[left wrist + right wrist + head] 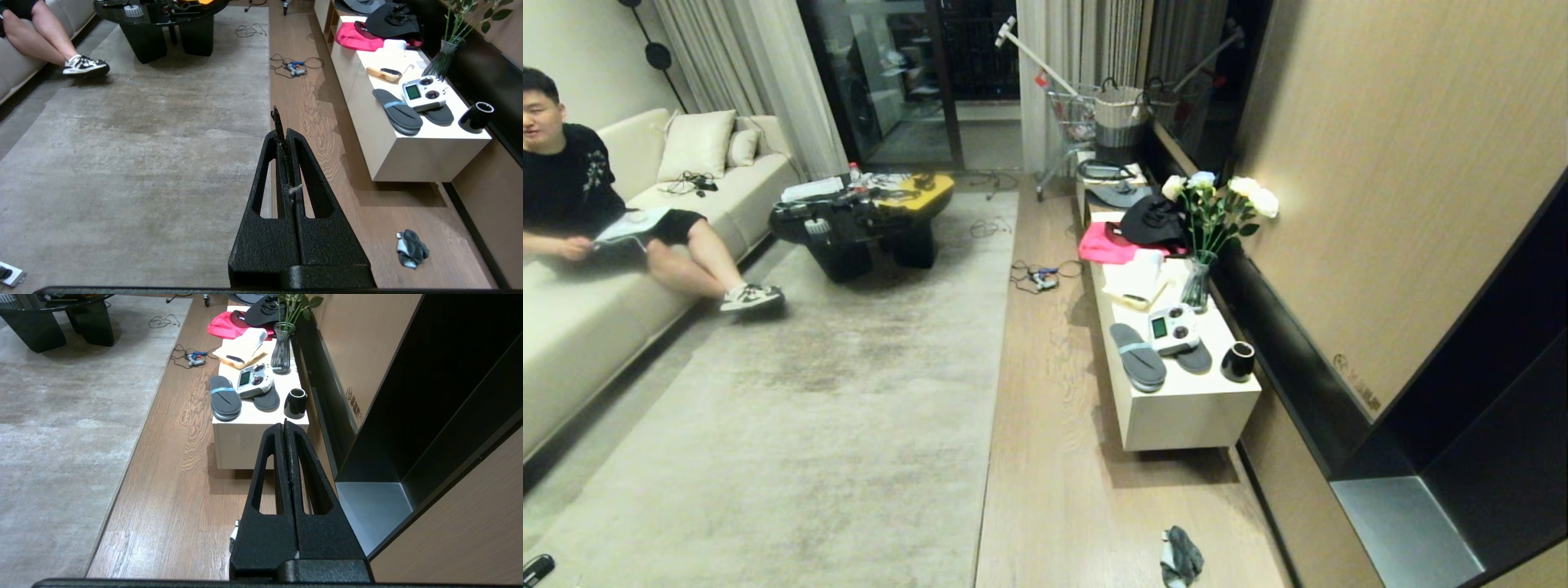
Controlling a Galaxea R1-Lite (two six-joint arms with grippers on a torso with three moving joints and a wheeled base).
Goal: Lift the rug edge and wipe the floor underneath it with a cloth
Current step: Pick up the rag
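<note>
The large pale grey rug lies flat; its straight rug edge runs along a strip of wood-grain floor. The cloth, a small crumpled dark and whitish rag, lies on the floor near the dark wall unit. In the right wrist view only a pale bit of the cloth peeks out beside the finger base. Neither arm shows in the head view. My left gripper hangs shut above the rug edge, holding nothing. My right gripper is shut and empty above the floor strip.
A low white cabinet beside the floor strip carries slippers, a controller, a black cup, a vase, pink fabric and a black hat. Cables lie on the floor farther on. A black coffee table stands on the rug. A person sits on the sofa.
</note>
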